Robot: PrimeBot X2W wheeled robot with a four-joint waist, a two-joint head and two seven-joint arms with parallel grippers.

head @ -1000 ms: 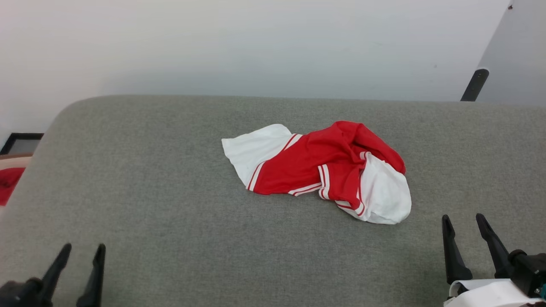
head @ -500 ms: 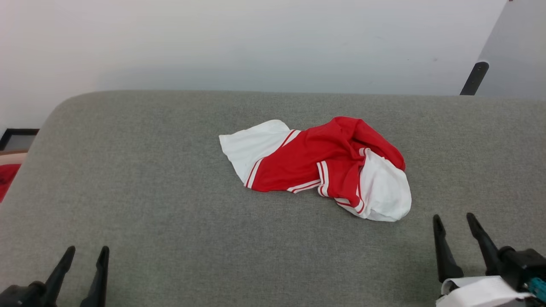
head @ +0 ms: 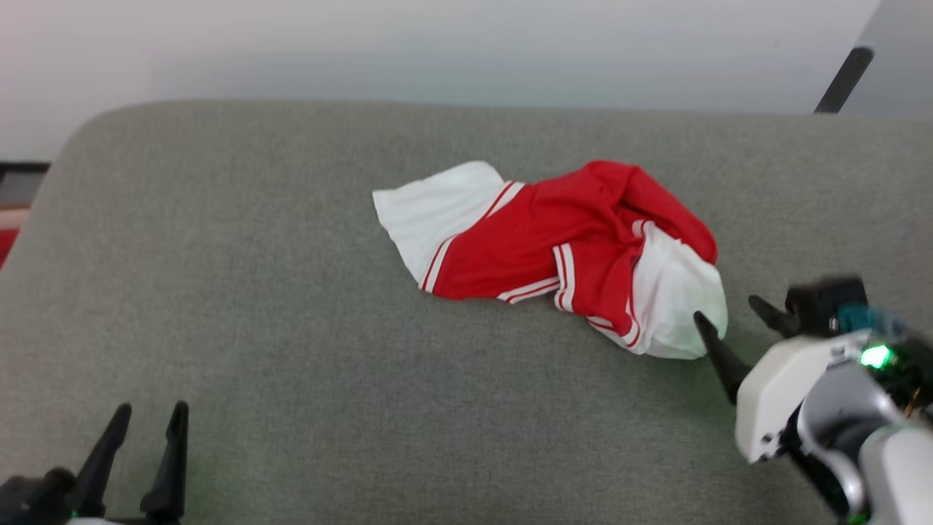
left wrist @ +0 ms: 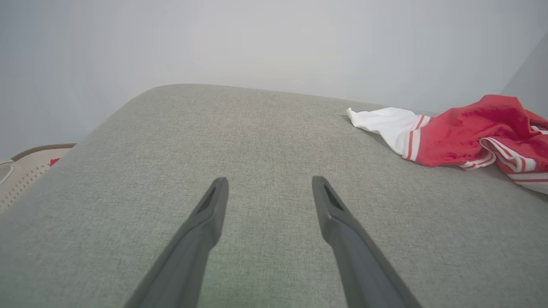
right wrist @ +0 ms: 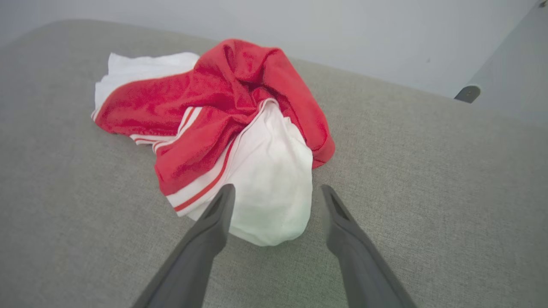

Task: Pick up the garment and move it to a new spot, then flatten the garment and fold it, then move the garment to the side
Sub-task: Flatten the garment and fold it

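The garment (head: 554, 251) lies crumpled on the grey padded surface (head: 291, 328), red with white sleeves and striped trim. Its white sleeve bulges at the near right end (right wrist: 269, 188). My right gripper (head: 729, 310) hovers open just beside that white sleeve, one fingertip at its edge; in the right wrist view the sleeve lies between and just beyond my right gripper's (right wrist: 276, 192) tips. My left gripper (head: 149, 415) stands open at the lower left, far from the garment (left wrist: 466, 128), with bare surface between its fingers (left wrist: 267, 184).
The grey surface (left wrist: 257, 128) ends at a rounded far edge against a pale wall. A dark bar (head: 842, 80) leans at the far right. A beige perforated basket (left wrist: 25, 169) sits off the left edge.
My right arm has moved in toward the garment's white sleeve. The head camera has tilted, shifting the whole picture. The left gripper has stayed put.
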